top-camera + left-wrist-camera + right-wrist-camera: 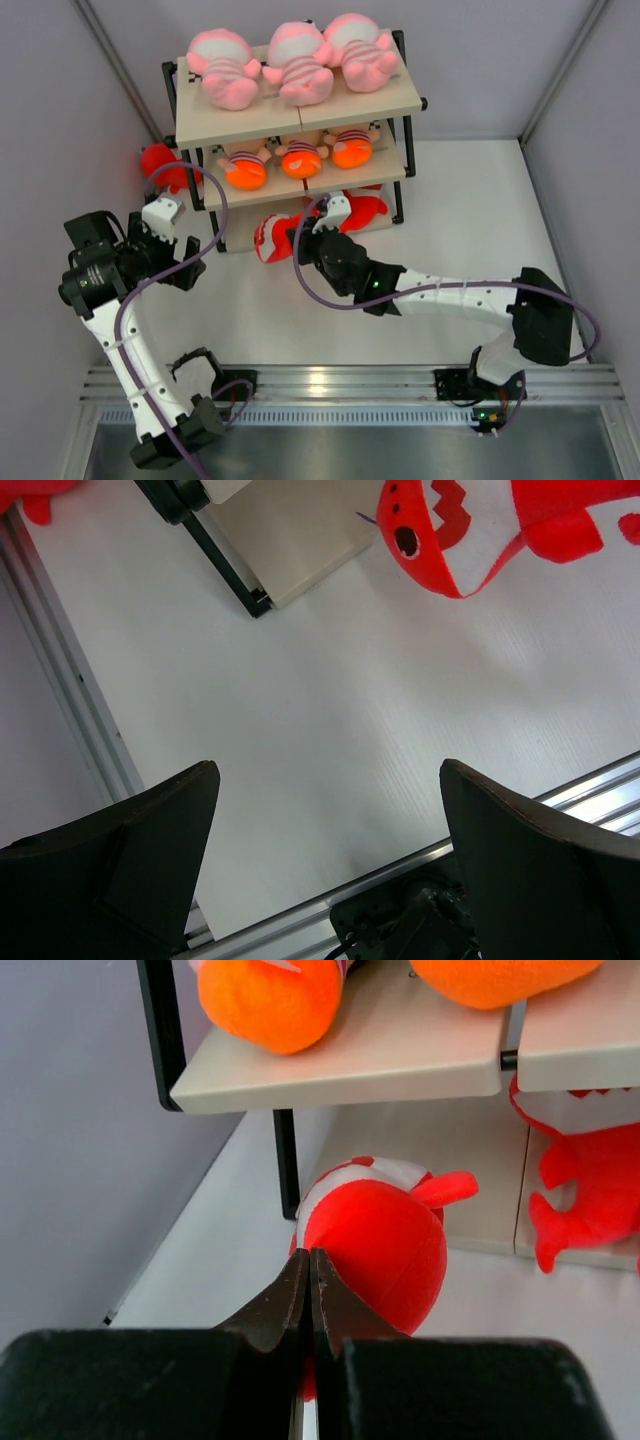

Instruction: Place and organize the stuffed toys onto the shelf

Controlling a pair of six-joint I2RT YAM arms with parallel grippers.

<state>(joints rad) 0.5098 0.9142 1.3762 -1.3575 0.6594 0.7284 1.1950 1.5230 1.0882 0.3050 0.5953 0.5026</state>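
Getting the red shark [375,1245] onto the shelf [400,1070] seems the step in hand: it hangs over the worktop [220,1250] at the lowest board's [400,1150] front edge, from the right gripper [310,1258] pressed together at its side. Better to spread, take its body squarely and set it beside the other shark [590,1190]; the left gripper [328,770] hangs spread, idle.

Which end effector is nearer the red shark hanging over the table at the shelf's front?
Right. The right end effector, shut, is right at the near side of the red shark. The left end effector, open, hangs apart over the table, off to the shark's left.
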